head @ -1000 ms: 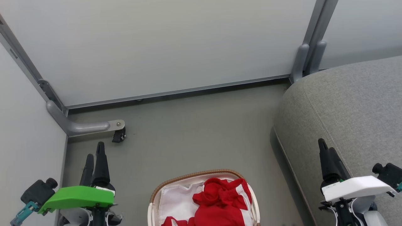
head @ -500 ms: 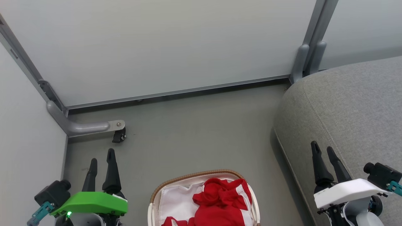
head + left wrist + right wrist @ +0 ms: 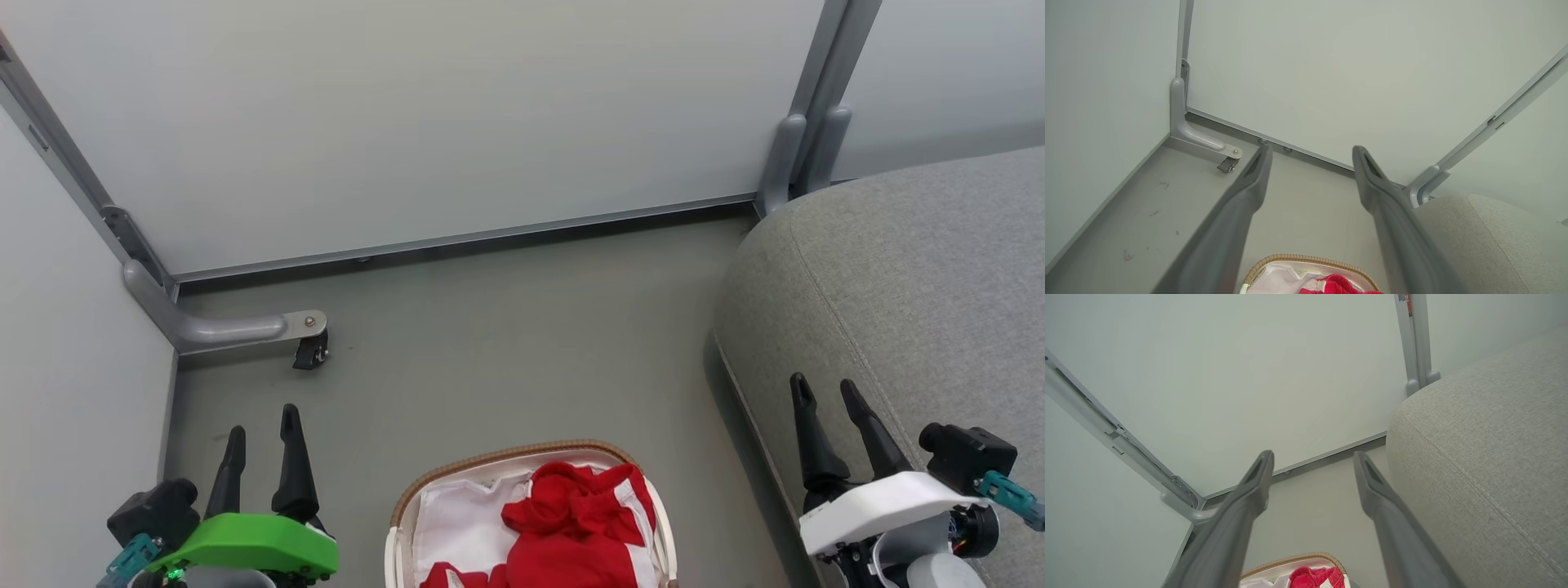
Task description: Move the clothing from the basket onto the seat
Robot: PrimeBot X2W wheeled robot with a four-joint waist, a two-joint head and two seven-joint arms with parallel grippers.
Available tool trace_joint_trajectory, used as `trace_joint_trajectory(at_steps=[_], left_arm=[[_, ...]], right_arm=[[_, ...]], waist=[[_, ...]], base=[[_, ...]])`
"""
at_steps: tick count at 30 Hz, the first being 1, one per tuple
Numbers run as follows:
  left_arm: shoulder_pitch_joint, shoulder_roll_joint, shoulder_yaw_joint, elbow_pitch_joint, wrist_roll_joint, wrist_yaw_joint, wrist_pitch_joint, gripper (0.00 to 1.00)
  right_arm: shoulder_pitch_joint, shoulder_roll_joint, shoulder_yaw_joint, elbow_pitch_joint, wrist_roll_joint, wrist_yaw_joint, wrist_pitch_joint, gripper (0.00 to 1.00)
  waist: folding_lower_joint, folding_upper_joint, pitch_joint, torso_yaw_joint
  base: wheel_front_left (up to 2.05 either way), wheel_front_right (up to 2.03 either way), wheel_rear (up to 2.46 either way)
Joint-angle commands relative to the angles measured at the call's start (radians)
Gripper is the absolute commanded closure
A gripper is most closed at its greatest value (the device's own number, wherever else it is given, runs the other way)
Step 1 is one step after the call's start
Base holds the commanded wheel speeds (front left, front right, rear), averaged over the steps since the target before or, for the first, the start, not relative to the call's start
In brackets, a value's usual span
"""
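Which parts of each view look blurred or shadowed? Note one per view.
Head view: soft light, faint shadow on the floor beside the seat. Left wrist view: fingers of the left claw blur near the lens. Right wrist view: the right claw fingers blur too; the seat weave looks crisp.

Left gripper (image 3: 1311,150) splayed; basket (image 3: 1290,258) holds clothing (image 3: 1339,284)

Left end effector (image 3: 263,420) is green-shelled, right end effector (image 3: 823,382) white-shelled, fingers (image 3: 294,478) dark.
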Motion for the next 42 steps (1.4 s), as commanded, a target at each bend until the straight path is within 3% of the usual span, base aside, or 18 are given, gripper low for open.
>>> trace_joint_trajectory(at_steps=[1,42], left_arm=[[0.006,0.007,0.003,-0.002,0.028,0.002,-0.01,0.0],[0.018,0.01,-0.034,0.098,0.293,0.014,-0.096,0.0]], right_arm=[[0.006,-0.007,0.001,-0.006,-0.033,0.0,-0.012,0.0],[0.023,-0.01,0.029,0.023,-0.402,0.0,-0.099,0.0]], waist=[[0.0,0.0,0.001,0.001],[-0.0001,0.0,0.003,0.015]], base=[[0.0,0.0,0.0],[0.0,0.0,0.0]])
